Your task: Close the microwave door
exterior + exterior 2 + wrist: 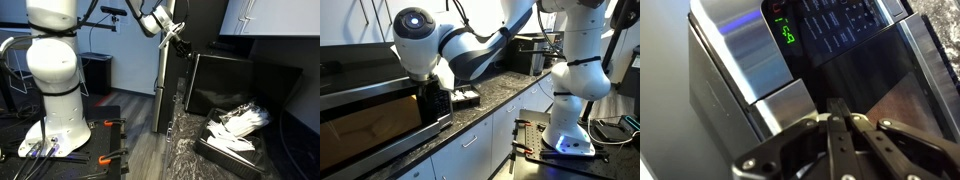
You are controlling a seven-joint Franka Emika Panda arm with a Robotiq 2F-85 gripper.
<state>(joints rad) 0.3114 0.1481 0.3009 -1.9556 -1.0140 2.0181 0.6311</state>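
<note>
The microwave (240,85) stands on a dark speckled counter. In an exterior view its dark glass door (370,120) faces me at the left. In the wrist view I see its control panel (830,25) with a green lit display, a steel front and the dark door glass (885,75). The door looks near flush with the body; I cannot tell if it is latched. My gripper (180,47) is at the microwave's front edge in both exterior views (432,100). Its fingers (840,112) are pressed together, empty, right at the door.
A black tray (235,138) of white items lies on the counter (185,140) beside the microwave; it also shows in an exterior view (467,97). White cabinets (480,145) run under the counter. My base (55,110) stands on a black mounting table nearby.
</note>
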